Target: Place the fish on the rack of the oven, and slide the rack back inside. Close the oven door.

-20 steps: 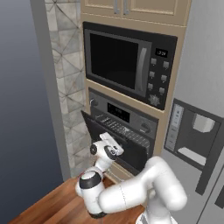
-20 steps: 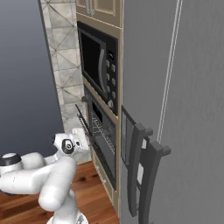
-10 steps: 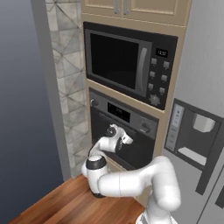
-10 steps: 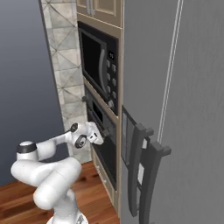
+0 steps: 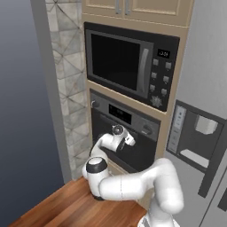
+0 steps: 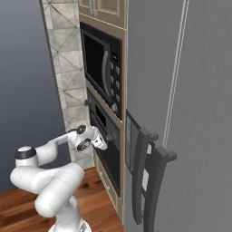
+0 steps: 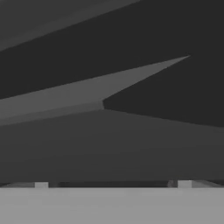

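We note a wood floor, tiled wall and microwave above the oven, its oven door shut. Our gripper stands spread wide, empty, against that door.

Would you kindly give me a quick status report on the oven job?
Gripper open, empty, against the oven door. Door looks shut flush on the oven. Nothing in the way.
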